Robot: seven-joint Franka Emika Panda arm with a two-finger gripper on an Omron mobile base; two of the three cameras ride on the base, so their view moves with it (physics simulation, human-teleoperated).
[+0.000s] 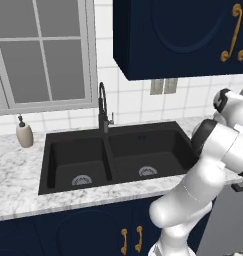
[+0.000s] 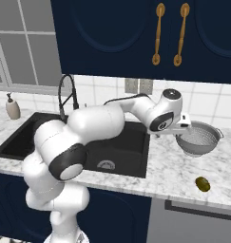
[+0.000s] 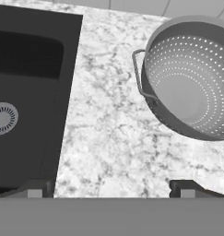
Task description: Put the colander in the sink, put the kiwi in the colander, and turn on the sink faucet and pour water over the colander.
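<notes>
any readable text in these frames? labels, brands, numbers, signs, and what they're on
None: no word, number or sign can be read in any view.
soap dispenser: plain beige, no label.
colander: holes only, no brand mark.
sink and faucet: plain black, unmarked.
upper cabinets: gold handles, no lettering.
wall outlet plates: blank, too small to show any marking.

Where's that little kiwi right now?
In the right base view, the kiwi lies on the marble counter right of the sink, nearer the front edge than the colander.
</notes>
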